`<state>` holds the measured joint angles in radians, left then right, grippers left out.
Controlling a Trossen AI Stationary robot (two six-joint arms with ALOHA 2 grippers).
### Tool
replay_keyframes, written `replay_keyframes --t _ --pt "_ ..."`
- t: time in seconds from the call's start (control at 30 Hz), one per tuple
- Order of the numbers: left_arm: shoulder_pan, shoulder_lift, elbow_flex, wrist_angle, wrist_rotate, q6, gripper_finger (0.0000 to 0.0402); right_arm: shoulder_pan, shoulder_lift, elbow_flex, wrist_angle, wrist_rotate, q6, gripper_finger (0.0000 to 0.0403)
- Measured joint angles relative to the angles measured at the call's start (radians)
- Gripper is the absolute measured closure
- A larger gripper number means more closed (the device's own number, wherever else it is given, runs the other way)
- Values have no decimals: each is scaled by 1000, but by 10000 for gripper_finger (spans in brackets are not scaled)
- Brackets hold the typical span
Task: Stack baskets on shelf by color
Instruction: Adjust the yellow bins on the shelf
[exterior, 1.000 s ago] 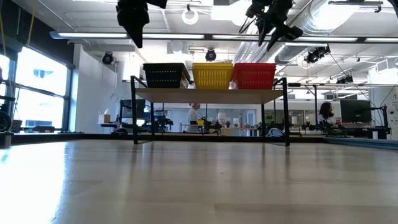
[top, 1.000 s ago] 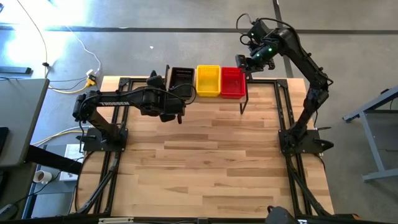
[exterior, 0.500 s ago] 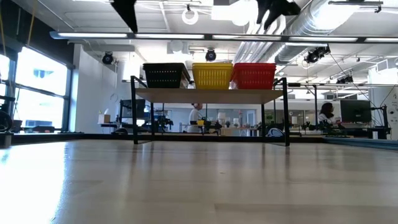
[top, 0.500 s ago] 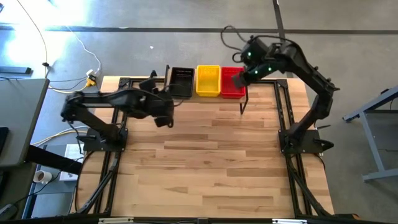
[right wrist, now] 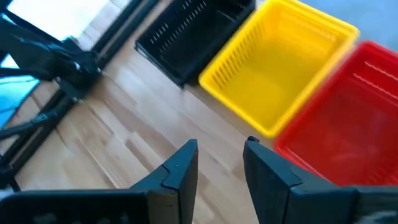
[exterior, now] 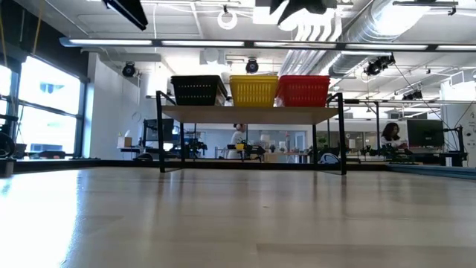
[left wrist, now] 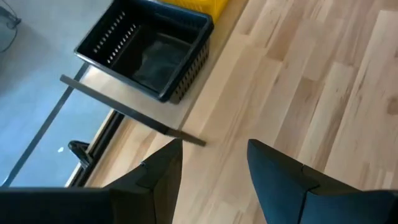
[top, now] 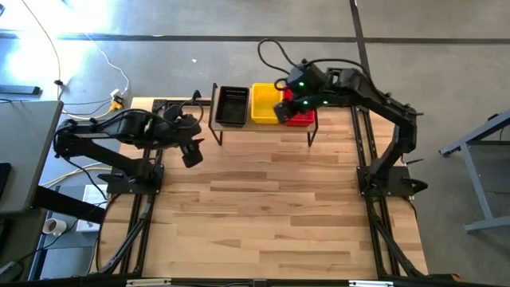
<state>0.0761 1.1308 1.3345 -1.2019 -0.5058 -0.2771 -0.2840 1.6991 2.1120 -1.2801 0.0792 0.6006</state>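
Note:
A black basket [top: 232, 105], a yellow basket [top: 265, 104] and a red basket [top: 303, 119] stand side by side, bottoms on the shelf [exterior: 253, 113] at the table's far edge. My left gripper [top: 191, 155] hangs open over the table, left of and nearer than the shelf's left end, and looks at the black basket [left wrist: 149, 53]. My right gripper [top: 285, 110] hovers open above the seam between the yellow basket [right wrist: 273, 68] and the red basket [right wrist: 348, 118], hiding part of the red one from above. Neither gripper holds anything.
The wooden tabletop [top: 263, 207] stretches bare in front of the shelf. Black frame rails [top: 143, 207] run along the table's left and right sides beside the arm bases. In the low view the shelf's thin legs [exterior: 343, 134] stand on the table, with people in the room behind.
My left gripper has drawn back from the shelf's left end toward the table's left edge, rising and rolling. My right gripper has swung from beyond the shelf's right end toward the left, over the red and yellow baskets. The baskets have stayed put.

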Motion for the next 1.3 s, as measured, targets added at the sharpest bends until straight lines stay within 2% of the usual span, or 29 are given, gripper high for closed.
replay_keyframes --t 0.17,0.33,0.67,1.07,1.3 --pt "0 -49 -47 64 1 1 232 5 57 0 86 1 -33 289" --pt "0 -58 -63 55 1 0 232 -10 133 0 128 29 -51 289" --pt "0 -58 -63 55 1 0 232 -43 258 0 152 -29 -25 289" --pt "0 -58 -63 55 1 0 232 -70 313 0 224 -26 33 289" --pt "0 -58 -63 55 1 0 232 -105 313 0 282 29 100 289"
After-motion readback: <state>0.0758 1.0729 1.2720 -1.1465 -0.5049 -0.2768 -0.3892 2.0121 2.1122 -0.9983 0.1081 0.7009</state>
